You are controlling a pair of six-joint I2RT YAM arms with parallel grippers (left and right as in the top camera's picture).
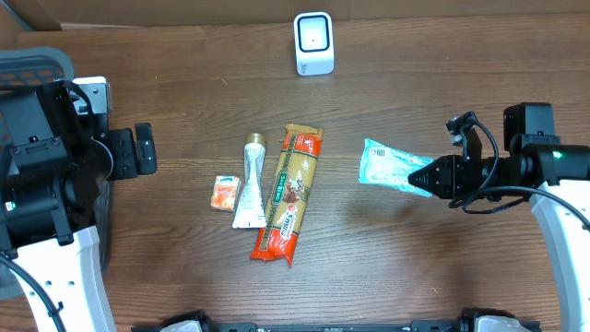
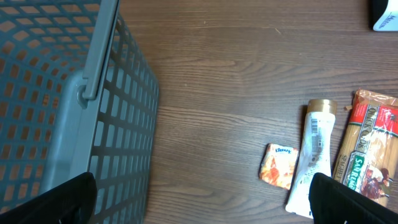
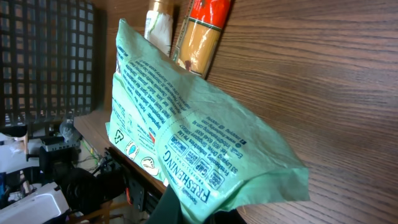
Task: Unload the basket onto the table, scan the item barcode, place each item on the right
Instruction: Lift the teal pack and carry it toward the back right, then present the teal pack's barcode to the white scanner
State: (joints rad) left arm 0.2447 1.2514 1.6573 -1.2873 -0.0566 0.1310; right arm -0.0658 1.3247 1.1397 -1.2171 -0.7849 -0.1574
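Wooden table (image 1: 442,83): green packet (image 1: 385,166) clamped between right jaws.

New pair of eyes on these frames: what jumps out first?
The green packet, pinched at one end in the shut right pincer, right of centre. Then the white scanner at the far edge, and the spaghetti pack, tube and small orange packet lying side by side in the middle.

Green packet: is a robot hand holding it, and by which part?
Yes. The right gripper is shut on the green packet, pinching the end nearest that arm. The left gripper is open and holds nothing.
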